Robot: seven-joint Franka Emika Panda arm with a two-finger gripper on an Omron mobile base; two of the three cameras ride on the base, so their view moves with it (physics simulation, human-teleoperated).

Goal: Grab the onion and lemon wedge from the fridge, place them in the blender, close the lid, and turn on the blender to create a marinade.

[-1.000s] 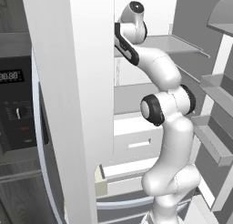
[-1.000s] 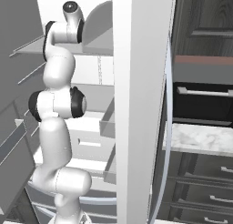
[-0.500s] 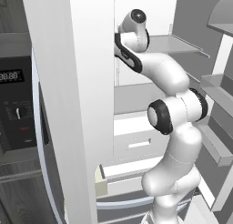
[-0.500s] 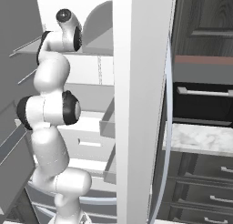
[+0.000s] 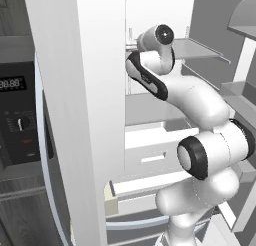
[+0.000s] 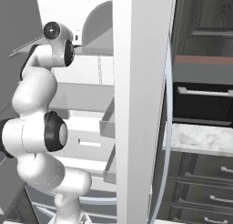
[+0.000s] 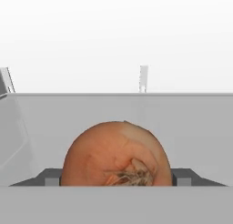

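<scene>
Since the earlier frame, arm's elbow has swung lower and outward, hand drawn back from the upper shelf. Two-finger gripper, jaws spread wide, straddles the round reddish-brown onion, lower centre of hand view, already gripped and being carried out. Grey-white fridge shelf beneath; thick white fridge door beside arm.

1. I see the onion reddish-brown, with pale straw-coloured root fibres.
2. My arm is white with black joint bands.
3. The fridge is white, its shelves pale grey.
4. The oven is dark, with pale display digits.
</scene>
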